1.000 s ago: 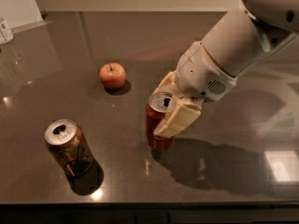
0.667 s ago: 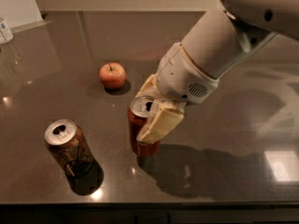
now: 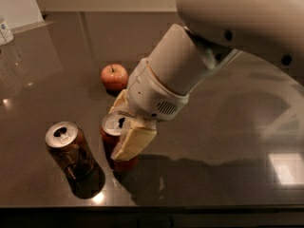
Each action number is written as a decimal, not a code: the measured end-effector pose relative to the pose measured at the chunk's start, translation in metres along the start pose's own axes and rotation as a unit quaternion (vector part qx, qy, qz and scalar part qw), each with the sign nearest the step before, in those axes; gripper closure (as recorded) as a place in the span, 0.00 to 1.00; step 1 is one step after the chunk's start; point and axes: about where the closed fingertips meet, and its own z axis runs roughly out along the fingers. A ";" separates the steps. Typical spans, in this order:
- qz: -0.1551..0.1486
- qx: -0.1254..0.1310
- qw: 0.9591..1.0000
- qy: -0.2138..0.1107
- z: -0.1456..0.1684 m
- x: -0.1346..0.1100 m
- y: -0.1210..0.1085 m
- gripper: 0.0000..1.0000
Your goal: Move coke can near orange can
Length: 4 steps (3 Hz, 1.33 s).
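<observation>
A: Where's the gripper (image 3: 121,127)?
B: Low, centre-left over the surface (image 3: 223,146). The fingers (image 3: 130,144) are pinching the coke can (image 3: 112,125) front and back.
A: Can fully visible?
B: No. The near finger covers most of its side and the script is unreadable. Only the silver top, a red strip and the red base show. The far finger is mostly hidden behind the can.
A: Seated on the surface?
B: Can't tell.
A: Relative to the orange can (image 3: 69,148)?
B: Just right of it, narrow gap, not touching. The orange can is upright.
A: Anything else?
B: The apple (image 3: 114,76) is behind, apart from both cans. The arm (image 3: 190,70) is cut off top and right. White item (image 3: 4,32) at the left edge, cropped and unidentifiable.
</observation>
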 end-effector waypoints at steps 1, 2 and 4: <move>-0.011 -0.004 1.000 0.000 0.019 -0.009 -0.001 0.82; -0.014 -0.005 1.000 0.002 0.028 -0.010 -0.007 0.59; -0.018 -0.004 1.000 0.004 0.028 -0.013 -0.006 0.12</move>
